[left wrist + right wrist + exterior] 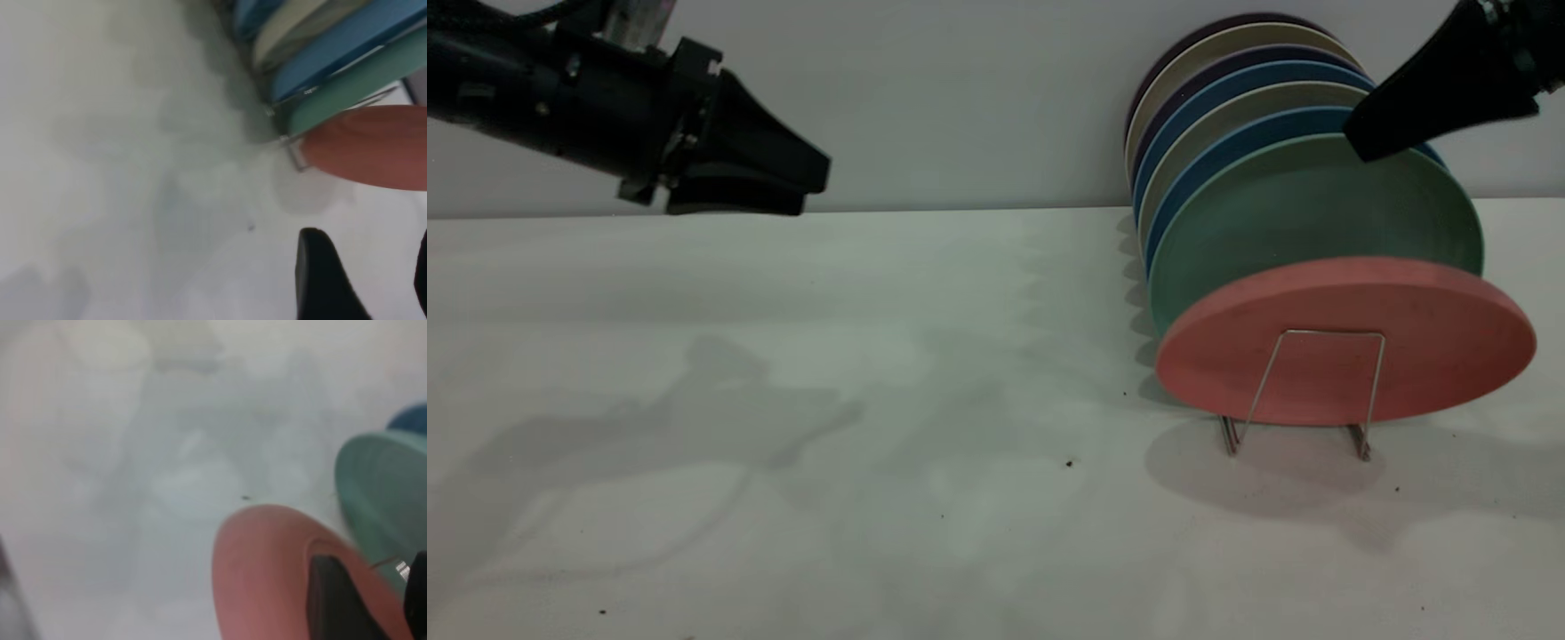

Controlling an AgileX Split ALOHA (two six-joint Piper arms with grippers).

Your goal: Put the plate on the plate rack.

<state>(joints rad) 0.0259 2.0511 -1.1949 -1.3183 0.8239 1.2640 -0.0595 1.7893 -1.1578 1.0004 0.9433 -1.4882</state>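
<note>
**Pink plate stands in the rack's front slot**

Exterior view: the round salmon-pink matte plate (1352, 342) leans in the thin silver wire plate rack (1303, 391) toward the tabletop's (783, 427) right edge, in front of a teal-green plate (1316, 213) and a row of blue and beige plates (1227, 98). The left end effector (800, 187) hovers part open; the right end effector (1360, 142) hangs over the stack, and its spread I cannot tell.

Left wrist view: the pink plate (373, 147) sits apart from the dark fingers (327, 280).

Right wrist view: a dark finger (333, 600) overlaps the pink plate (267, 567).

The plate (1405, 320) looks matt and faintly speckled; the plate rack (1316, 391) is thin shiny wire.
</note>
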